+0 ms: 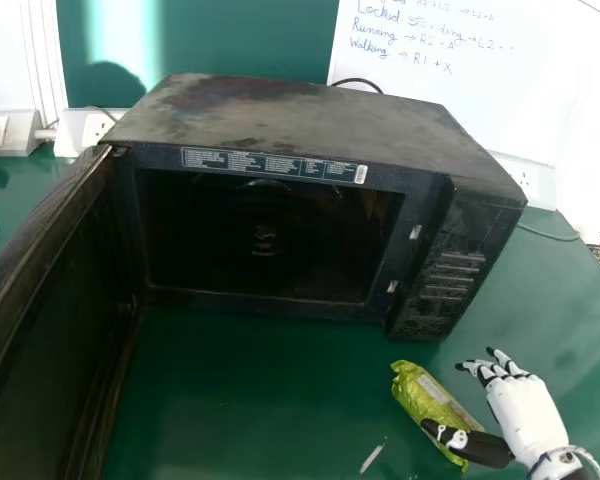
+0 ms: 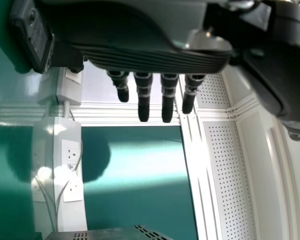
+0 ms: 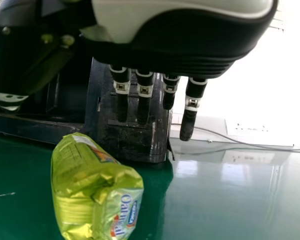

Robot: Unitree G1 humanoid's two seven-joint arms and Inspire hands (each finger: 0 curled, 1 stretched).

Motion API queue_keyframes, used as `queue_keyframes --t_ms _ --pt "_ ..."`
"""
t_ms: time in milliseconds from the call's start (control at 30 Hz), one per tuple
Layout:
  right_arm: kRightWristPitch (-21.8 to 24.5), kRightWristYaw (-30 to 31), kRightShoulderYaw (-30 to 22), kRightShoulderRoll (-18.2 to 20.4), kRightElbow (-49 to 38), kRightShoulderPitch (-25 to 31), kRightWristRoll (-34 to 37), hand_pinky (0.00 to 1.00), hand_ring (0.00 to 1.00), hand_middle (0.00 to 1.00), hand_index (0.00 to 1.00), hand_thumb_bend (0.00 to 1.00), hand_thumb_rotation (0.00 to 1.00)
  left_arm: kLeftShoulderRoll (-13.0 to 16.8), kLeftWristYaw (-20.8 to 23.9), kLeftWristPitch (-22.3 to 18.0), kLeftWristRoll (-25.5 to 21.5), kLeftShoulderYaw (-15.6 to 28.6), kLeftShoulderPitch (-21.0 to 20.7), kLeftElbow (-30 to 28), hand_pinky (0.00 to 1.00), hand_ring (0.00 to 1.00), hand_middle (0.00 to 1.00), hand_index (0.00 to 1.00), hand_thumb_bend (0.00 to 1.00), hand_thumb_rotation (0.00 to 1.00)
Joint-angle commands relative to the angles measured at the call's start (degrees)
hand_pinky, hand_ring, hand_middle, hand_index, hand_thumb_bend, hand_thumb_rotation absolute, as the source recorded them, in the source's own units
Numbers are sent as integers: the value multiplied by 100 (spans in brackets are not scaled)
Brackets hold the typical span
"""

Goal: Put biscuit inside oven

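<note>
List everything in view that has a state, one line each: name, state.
Oven: upright, front uncovered
Oven door: swung wide open
Biscuit packet: wrapped, lying on the table outside the oven
Right hand: open, at the packet, not closed round it
Left hand: open, fingers straight
Whiteboard: written on

A boxy black oven (image 1: 310, 115) is standing open near the green bench (image 1: 250, 400)'s back edge; a yellow-green foil biscuit packet (image 1: 420, 398) is lying farther forward, rightward.
</note>
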Motion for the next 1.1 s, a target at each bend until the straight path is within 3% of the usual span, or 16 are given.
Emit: queue_keyframes --t_ms 0,467,733,1067 --pt "55 -106 71 33 -52 75 -100 73 85 90 89 96 62 -63 47 -28 -5 -20 94 -74 98 91 95 100 100 100" --pt "739 6 536 -52 -211 -57 -949 74 85 89 88 97 60 -125 96 -12 -21 -45 185 -238 98 92 94 100 100 100" --pt "850 -11 859 -114 -35 -202 -1009 71 84 88 87 97 59 -143 131 29 -22 -46 221 -306 99 91 94 100 100 100" --pt "1018 419 1055 -409 136 -458 -887 76 85 90 88 96 60 -184 185 59 -27 -62 312 -473 99 92 94 100 100 100"
